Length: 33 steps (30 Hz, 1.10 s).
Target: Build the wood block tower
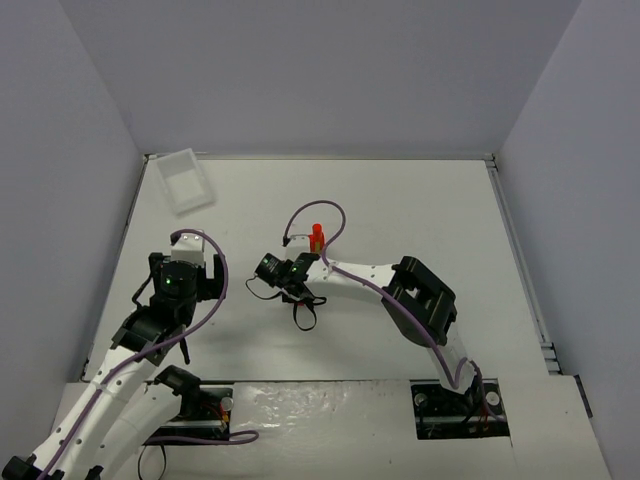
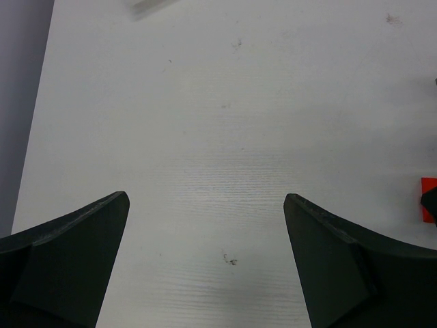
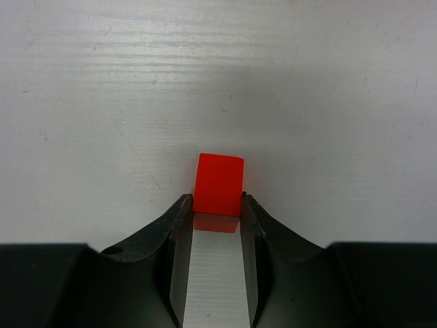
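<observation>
A small red wooden block [image 3: 218, 183] rests on the white table. My right gripper [image 3: 217, 202] is shut on the red block, one fingertip pressed against each side of its near end. From above, the started tower shows beside the right wrist, the fingertips hidden under the arm. A sliver of the red block [image 2: 427, 198] also shows at the right edge of the left wrist view. My left gripper [image 2: 206, 201] hangs wide open over bare table, holding nothing, left of the block [image 1: 186, 252]. The wood block tower stands just behind the right gripper.
A clear plastic tray [image 1: 186, 180] lies at the back left corner of the table, and its blurred edge [image 2: 147, 5] shows at the top of the left wrist view. Grey walls close the table on the left, back and right.
</observation>
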Tool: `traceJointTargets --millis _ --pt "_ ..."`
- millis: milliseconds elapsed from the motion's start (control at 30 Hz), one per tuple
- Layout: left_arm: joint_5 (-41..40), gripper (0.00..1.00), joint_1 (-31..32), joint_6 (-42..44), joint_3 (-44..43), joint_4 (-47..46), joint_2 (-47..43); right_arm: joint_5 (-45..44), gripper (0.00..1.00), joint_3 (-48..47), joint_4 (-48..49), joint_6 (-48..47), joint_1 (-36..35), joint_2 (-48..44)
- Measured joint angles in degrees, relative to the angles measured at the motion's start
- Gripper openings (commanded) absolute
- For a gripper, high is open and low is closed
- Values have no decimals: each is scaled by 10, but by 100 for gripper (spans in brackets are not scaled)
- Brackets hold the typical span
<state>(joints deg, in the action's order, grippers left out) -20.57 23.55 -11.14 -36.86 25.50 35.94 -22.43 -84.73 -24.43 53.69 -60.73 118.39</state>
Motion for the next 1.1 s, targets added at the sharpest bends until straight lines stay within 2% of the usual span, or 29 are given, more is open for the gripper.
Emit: traceJointTargets --millis 100,333,600,800,967,1100 --pt "3 96 0 0 0 0 0 3 0 -2 0 -57 0 -2" --pt "16 96 0 0 0 -1 0 46 0 -2 0 -263 0 -57" --pt "28 96 0 1 0 -3 0 180 0 7 -3 -490 19 -150" --pt "32 96 0 1 0 -4 1 301 0 -10 -36 -664 83 -217" --pt "36 96 0 1 0 -4 5 367 0 -57 -66 -758 159 -221" --pt "40 96 0 2 0 -4 11 386 0 -93 -89 -807 209 -216"
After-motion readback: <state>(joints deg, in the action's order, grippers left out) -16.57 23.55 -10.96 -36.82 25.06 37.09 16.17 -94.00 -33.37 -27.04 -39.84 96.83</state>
